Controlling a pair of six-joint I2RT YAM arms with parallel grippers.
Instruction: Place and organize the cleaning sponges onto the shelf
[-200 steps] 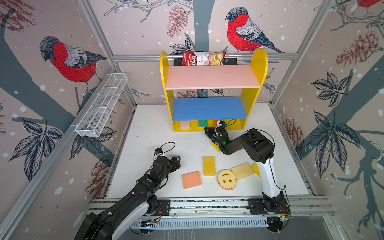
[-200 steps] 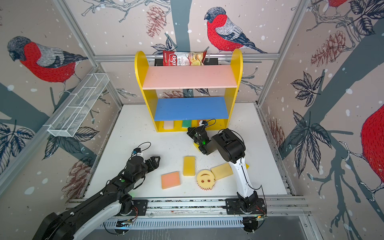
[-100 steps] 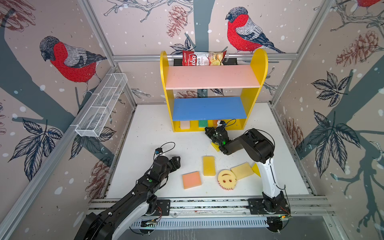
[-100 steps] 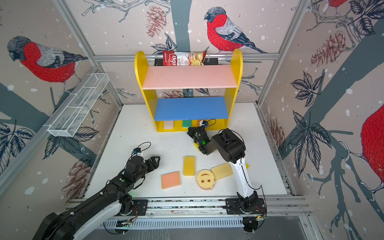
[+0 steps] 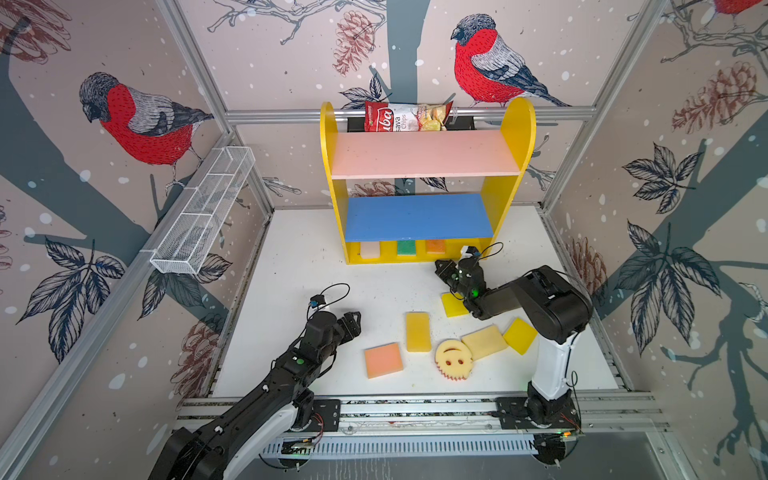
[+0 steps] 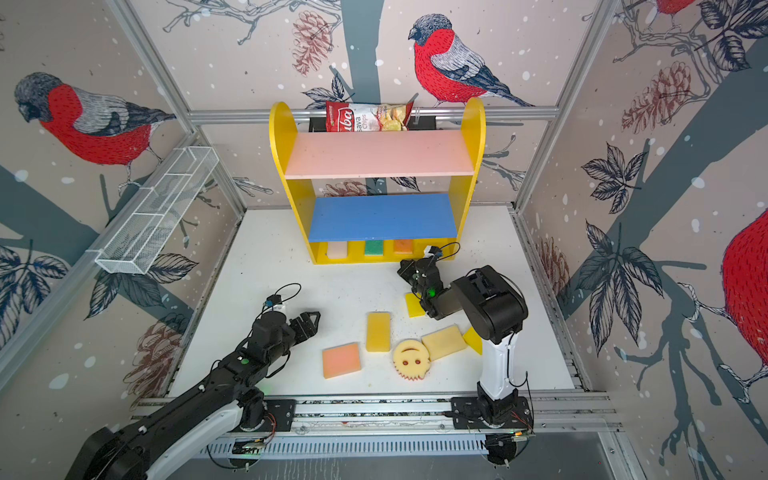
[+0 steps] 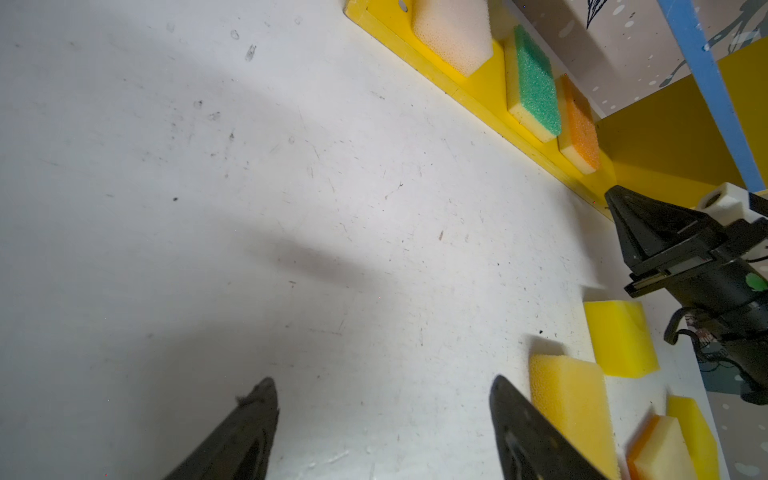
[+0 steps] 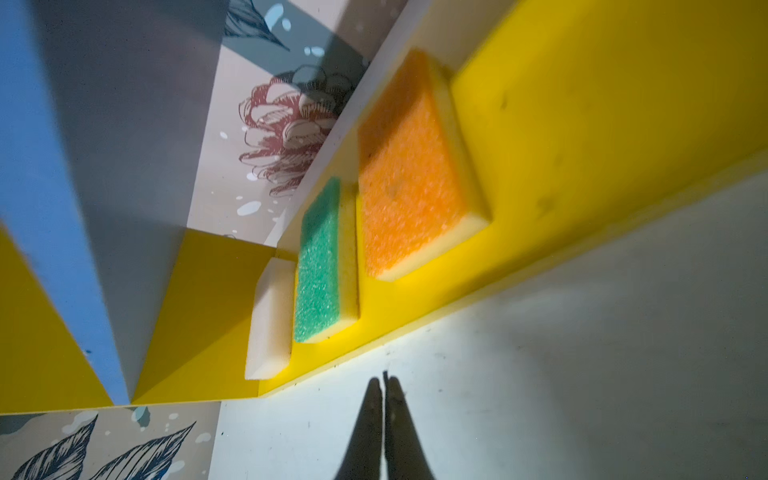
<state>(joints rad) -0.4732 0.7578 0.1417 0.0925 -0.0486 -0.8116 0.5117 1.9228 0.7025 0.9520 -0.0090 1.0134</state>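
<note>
Three sponges lie in a row on the yellow base of the shelf (image 5: 517, 137), under its blue board. A white sponge (image 5: 370, 249) is toward the left end, a green sponge (image 5: 406, 247) is in the middle and an orange sponge (image 5: 435, 246) is to its right. A bare stretch of base lies between the orange one and the right side panel.

Six more lie loose toward the front edge of the bench (image 5: 291, 270):
- a peach sponge (image 5: 383, 360)
- an amber sponge (image 5: 418, 331) just behind it
- the smiley-face sponge (image 5: 453, 360), touching or all but touching a cream sponge (image 5: 484, 341)
- a yellow sponge (image 5: 520, 336) by the right arm's base
- a bright yellow sponge (image 5: 452, 305), partly under that arm's wrist

Your right tool (image 8: 383, 380) sits just in front of the base's right end, jaws pressed together with nothing between them. Your left tool (image 7: 383, 380) hovers over bare bench left of the peach sponge, jaws spread wide and empty.

With neither tool holding a sponge, the step in hand looks like straightening the row on the base with the shut right jaws. For the next pick, the bright yellow sponge is nearest your right tool. To take it you would draw back from the shelf, open the jaws and come down across its shorter span. The bare stretch of base beside the orange sponge looks like its natural slot, but mind the blue board's overhang going in. Your left tool is already set for the peach sponge.
</note>
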